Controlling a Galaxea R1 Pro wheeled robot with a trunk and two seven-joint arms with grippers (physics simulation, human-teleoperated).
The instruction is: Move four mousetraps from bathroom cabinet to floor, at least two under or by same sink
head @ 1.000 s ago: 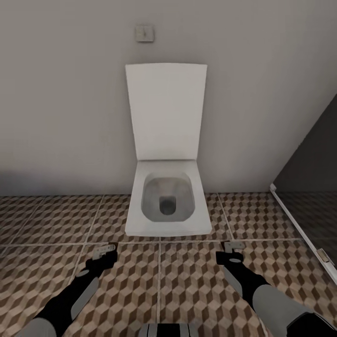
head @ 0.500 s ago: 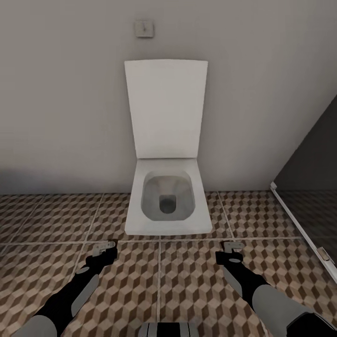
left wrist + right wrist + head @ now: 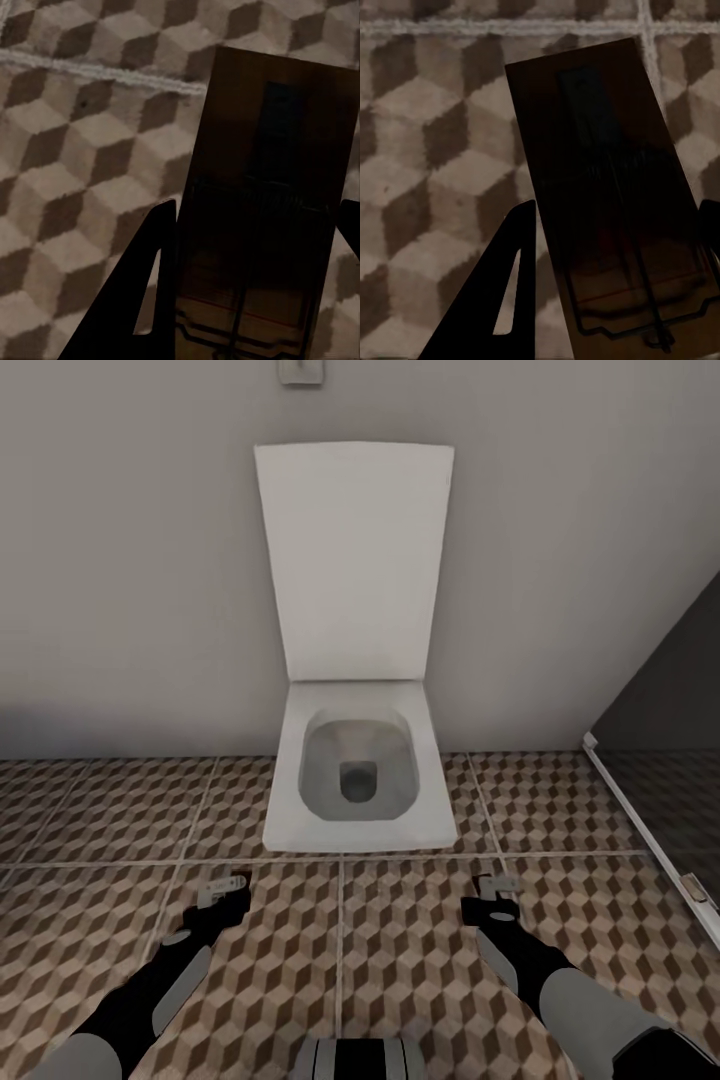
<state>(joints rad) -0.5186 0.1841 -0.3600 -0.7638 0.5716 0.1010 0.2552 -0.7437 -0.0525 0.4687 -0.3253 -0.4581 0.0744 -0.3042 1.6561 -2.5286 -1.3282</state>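
A mousetrap (image 3: pixel 264 165), a flat wooden plate with dark spring wire and a red line, sits between the fingers of my left gripper (image 3: pixel 259 221), which is shut on it. A second mousetrap (image 3: pixel 600 165) is held the same way in my right gripper (image 3: pixel 619 225). In the head view the left gripper (image 3: pixel 222 891) and the right gripper (image 3: pixel 492 892) hang low over the cube-patterned bathroom floor (image 3: pixel 400 970), each with its trap at the tip. The cabinet and the sink are out of view.
A white toilet (image 3: pixel 355 830) with its lid up stands against the grey wall straight ahead, close to both grippers. A dark glass partition with a white base rail (image 3: pixel 640 815) runs along the right. A small wall plate (image 3: pixel 300 370) is above the toilet.
The head view has shifted: the toilet looks larger and closer and the wall plate has slid toward the top edge. Both arms keep their pose, traps still held.
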